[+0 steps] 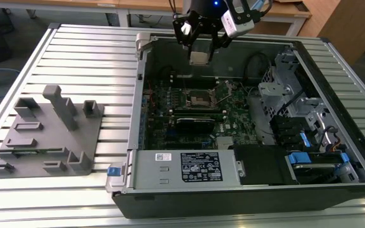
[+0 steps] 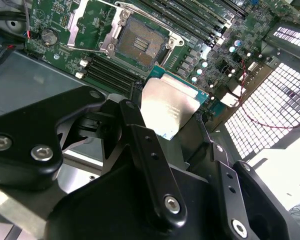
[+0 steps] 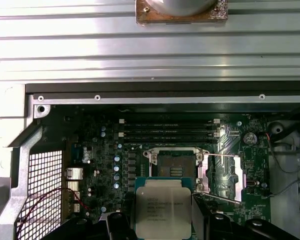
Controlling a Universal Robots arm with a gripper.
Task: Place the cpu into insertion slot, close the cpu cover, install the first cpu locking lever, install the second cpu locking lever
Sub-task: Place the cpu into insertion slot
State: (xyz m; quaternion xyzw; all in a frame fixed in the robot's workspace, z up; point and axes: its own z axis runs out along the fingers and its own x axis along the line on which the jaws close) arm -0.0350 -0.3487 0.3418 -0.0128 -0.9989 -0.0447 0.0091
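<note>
The gripper (image 1: 200, 46) hangs over the open computer case (image 1: 233, 202), near its far wall, and it holds the cpu (image 1: 199, 58) by two opposite edges. The jaws are closed only as far as the chip's width. In the second wrist view the black fingers (image 2: 146, 145) press on both sides of the cpu, with the pale metal face between them. The cpu is in the air, apart from the motherboard (image 1: 233, 114) and not in the insertion slot (image 1: 201, 98). In the first wrist view the slot lies just beyond the chip's edge, w/ dark centre bare and nothing inside. The cpu cover (image 3: 221, 176) is folded open beside the slot, and a thin wire lever (image 3: 222, 156) crosses above it, not latched. The long memory slots (image 3: 167, 127) are on the other side of the slot from the chip. The case lies on its side on the ribbed metal bench (image 1: 81, 57). On the exterior view's left a grey fixture (image 1: 43, 137) stands well apart from the case, and the grey power-supply box (image 1: 169, 166) sits at the case's near edge.
</note>
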